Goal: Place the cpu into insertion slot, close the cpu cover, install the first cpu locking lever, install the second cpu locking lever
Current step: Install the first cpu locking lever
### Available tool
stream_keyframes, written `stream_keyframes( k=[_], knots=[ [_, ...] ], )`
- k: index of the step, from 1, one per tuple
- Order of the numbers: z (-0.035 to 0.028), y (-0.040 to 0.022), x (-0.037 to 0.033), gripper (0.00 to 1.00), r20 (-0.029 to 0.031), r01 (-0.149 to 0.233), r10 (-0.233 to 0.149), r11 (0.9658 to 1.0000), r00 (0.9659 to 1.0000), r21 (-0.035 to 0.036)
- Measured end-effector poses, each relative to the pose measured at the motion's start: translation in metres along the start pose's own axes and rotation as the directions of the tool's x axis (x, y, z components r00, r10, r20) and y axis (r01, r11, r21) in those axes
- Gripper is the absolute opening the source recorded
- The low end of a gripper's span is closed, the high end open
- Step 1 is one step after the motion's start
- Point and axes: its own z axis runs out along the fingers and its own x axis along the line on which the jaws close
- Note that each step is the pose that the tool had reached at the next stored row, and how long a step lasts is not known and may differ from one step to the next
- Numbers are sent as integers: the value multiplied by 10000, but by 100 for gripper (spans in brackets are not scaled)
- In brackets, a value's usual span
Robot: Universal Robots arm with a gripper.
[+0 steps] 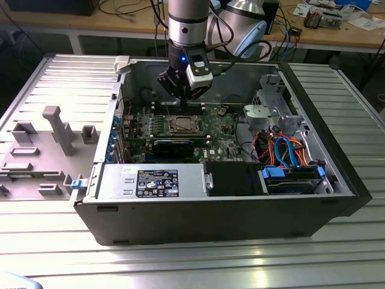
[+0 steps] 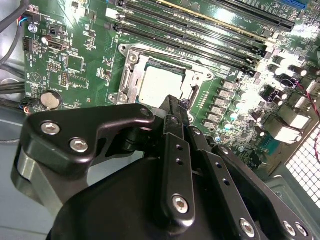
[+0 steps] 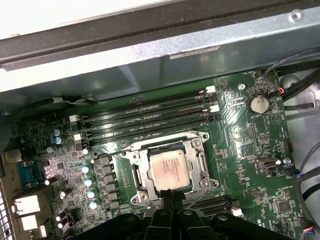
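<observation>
The cpu (image 3: 169,170) lies flat, silvery top up, in the insertion slot (image 3: 196,147) on the green board. The cpu cover (image 3: 142,174), a silver frame, lies down around the chip's edges. In both wrist views my gripper (image 3: 172,199) hovers at one edge of the socket, its black fingers pressed together with nothing visible between them. The second wrist view shows the fingertips of the gripper (image 2: 175,103) just over the cover's rim (image 2: 131,75) beside the cpu (image 2: 160,84). In the exterior view the gripper (image 1: 183,97) hangs a little above the slot (image 1: 182,124) inside the open computer case.
Long black memory slots (image 3: 145,120) run alongside the socket. A coin cell (image 3: 258,104) and small capacitors (image 3: 90,182) stand on the board. Case walls (image 1: 126,90) surround it; a drive cage with blue and orange cables (image 1: 289,156) fills the exterior view's right. Grey fixtures (image 1: 57,129) stand outside.
</observation>
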Motion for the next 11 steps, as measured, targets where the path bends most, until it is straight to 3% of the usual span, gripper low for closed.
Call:
stream_keyframes(
  k=[11],
  knots=[
    [0,0,2,11,5,143,-143,9999,9999,-2]
  ],
)
